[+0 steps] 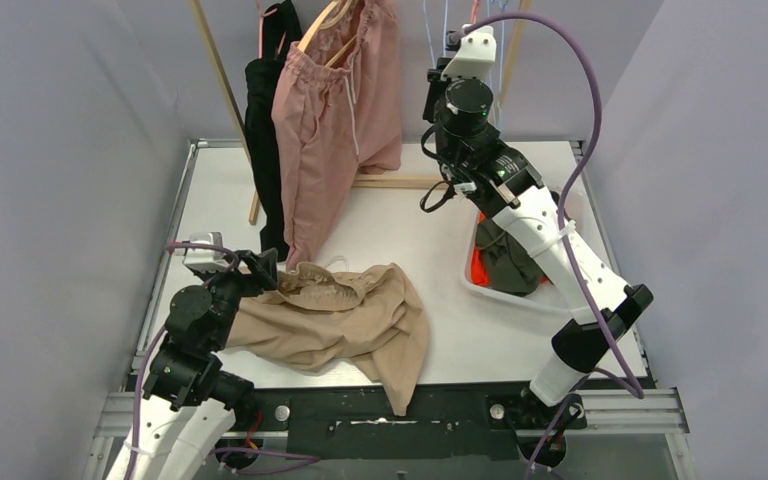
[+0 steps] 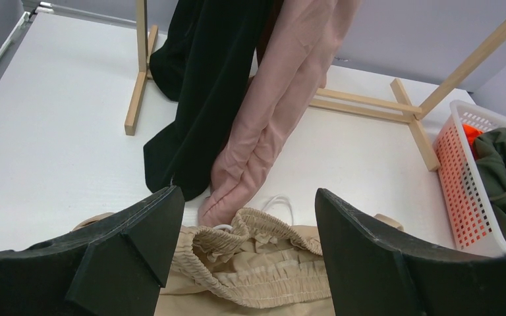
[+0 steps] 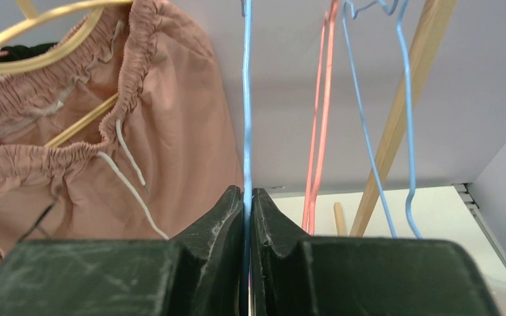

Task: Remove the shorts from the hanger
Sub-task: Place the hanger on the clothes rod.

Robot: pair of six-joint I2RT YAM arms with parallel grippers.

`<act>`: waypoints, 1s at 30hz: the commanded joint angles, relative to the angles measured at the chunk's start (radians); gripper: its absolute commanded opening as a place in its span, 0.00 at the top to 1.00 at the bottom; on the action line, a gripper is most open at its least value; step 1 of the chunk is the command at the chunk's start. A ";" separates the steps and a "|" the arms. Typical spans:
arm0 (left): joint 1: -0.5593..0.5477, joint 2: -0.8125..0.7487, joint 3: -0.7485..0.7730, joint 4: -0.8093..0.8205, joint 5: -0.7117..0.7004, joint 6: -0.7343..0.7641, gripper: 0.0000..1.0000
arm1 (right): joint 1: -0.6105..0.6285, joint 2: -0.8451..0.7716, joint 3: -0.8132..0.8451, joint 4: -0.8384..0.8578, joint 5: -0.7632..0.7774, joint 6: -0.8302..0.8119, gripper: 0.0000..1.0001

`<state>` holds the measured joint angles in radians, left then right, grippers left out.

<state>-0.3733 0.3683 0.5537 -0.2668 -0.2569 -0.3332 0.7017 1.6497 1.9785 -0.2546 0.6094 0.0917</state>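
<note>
L pincer (image 2: 248,196) over beige shorts (image 2: 257,266)

The beige shorts (image 1: 340,320) and pink shorts (image 1: 332,130) are soft matt cloth. The rack (image 2: 135,99) is bare pale wood. The basket (image 2: 458,184) is white plastic lattice. The blue hanger (image 3: 246,99) is thin smooth wire. The table (image 1: 410,230) is smooth matt white.

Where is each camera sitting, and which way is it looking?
Top camera: high behind the robot, looking down at the table; left arm and right arm show.
Left wrist: low, facing forward over the beige shorts; open left claw shows.
Right wrist: raised, facing the blue hanger pinched in the shut right claw.
Shared: all three see the pink shorts.
</note>
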 commanded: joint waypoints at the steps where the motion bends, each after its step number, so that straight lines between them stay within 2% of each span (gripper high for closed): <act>1: -0.007 -0.013 0.006 0.031 -0.007 -0.006 0.27 | 0.004 0.009 0.009 -0.057 -0.035 0.047 1.00; 7: -0.010 -0.009 0.006 0.029 -0.008 -0.006 0.27 | 0.025 -0.042 -0.051 -0.065 -0.027 0.071 1.00; 8: -0.009 -0.009 0.006 0.028 -0.010 -0.005 0.27 | 0.030 -0.053 -0.063 -0.068 -0.024 0.073 0.96; 9: -0.009 -0.008 0.008 0.026 -0.010 -0.007 0.27 | 0.035 -0.063 -0.069 -0.079 -0.016 0.084 0.86; 11: -0.010 -0.004 0.008 0.026 -0.010 -0.006 0.27 | 0.044 -0.091 -0.078 -0.107 -0.005 0.114 0.59; 12: -0.010 0.000 0.008 0.027 -0.009 -0.006 0.27 | 0.048 -0.111 -0.096 -0.101 -0.006 0.123 0.51; 16: -0.010 0.010 0.009 0.029 -0.003 -0.004 0.27 | 0.062 -0.216 -0.179 -0.035 -0.138 0.134 0.47; 18: -0.010 0.011 0.009 0.028 -0.002 -0.004 0.27 | 0.072 -0.267 -0.225 0.000 -0.235 0.138 0.40; 21: -0.010 0.012 0.011 0.025 -0.005 -0.004 0.27 | 0.138 -0.333 -0.314 0.057 -0.351 0.067 0.37; 24: -0.010 0.018 0.013 0.023 -0.005 -0.004 0.27 | 0.245 -0.396 -0.480 0.161 -0.349 -0.051 0.28; 30: -0.009 0.023 0.029 0.000 -0.041 -0.008 0.27 | 0.350 -0.484 -0.800 0.319 -0.375 -0.069 0.24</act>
<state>-0.3790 0.3889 0.5537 -0.2680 -0.2607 -0.3336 1.0058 1.1786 1.3460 -0.0856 0.2741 0.0723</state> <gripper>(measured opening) 0.726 0.753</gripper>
